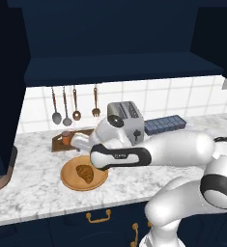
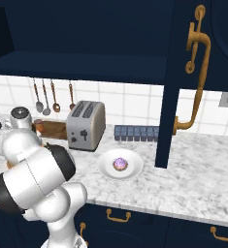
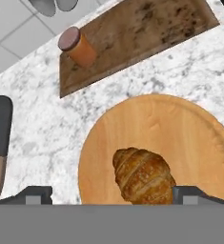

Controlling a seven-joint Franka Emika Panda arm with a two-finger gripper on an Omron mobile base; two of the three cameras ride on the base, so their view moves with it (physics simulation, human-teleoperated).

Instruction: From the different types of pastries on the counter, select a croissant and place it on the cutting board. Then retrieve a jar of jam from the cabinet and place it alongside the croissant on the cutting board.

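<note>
Left base view has the big navy cabinet (image 1: 120, 34) up top, then the marbled counter (image 1: 33, 193), w/ the white arm reaching over the round tan plate (image 1: 69, 181). The croissant (image 1: 85, 173) sits on that plate, not on the cutting board (image 1: 59, 143) behind it. The jar of jam (image 1: 66, 138) stands on the board's left end. Right base view shows things the left one can't: an open cabinet door (image 2: 166, 97) w/ a brass handle, and a white plate (image 2: 105, 167) w/ the purple-pink pastry (image 2: 120, 164) on it. Both base views show the toaster (image 1: 127, 118) & a dark blue tray (image 1: 165, 124) by the wall. Hand view is close up: gripper (image 3: 111, 193) has its two tips spread wide, one on each side of the croissant's low end, holding nothing. Can't tell if the tips touch it. Jar there has a dark red lid. No words or labels can be read on anything.
</note>
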